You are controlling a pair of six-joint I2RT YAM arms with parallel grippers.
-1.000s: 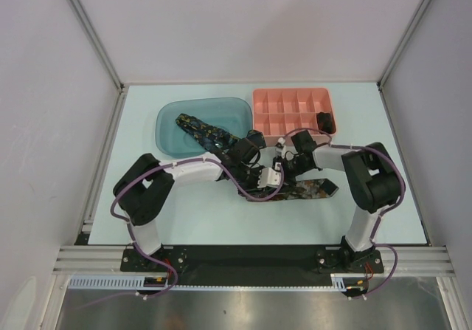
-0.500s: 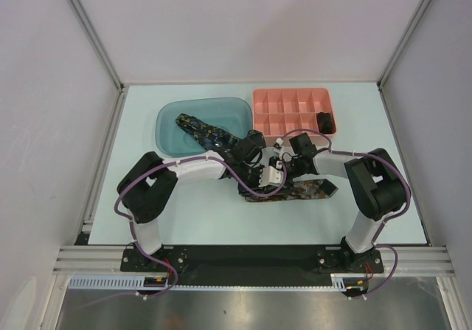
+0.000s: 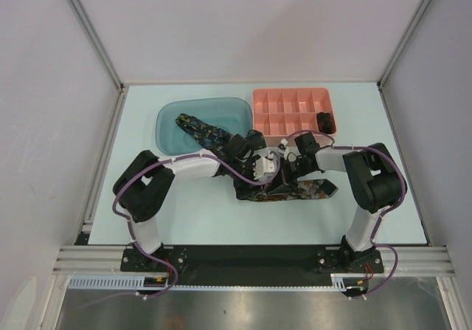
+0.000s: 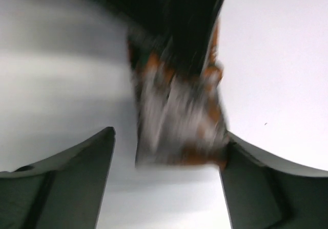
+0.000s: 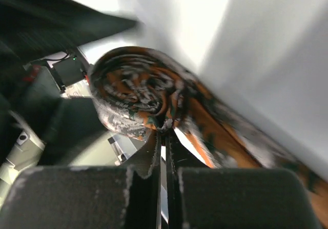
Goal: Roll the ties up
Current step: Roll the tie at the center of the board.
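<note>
Your left hand (image 4: 169, 152) has just come apart; your right hand (image 5: 164, 134), at its 3 o'clock, has clamped on the tie (image 5: 136, 93). Coil secured, rolling unfinished.

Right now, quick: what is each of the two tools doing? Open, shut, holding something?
Left tool: open, straddling the orange-flecked tie without gripping it.
Right tool: shut, apparently pinching the rolled end of that tie.

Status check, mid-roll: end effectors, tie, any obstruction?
Left end effector open over the orange-flecked tie. Right end effector shut on its rolled end. Second tie partly in blue tub. No obstruction seen.
</note>
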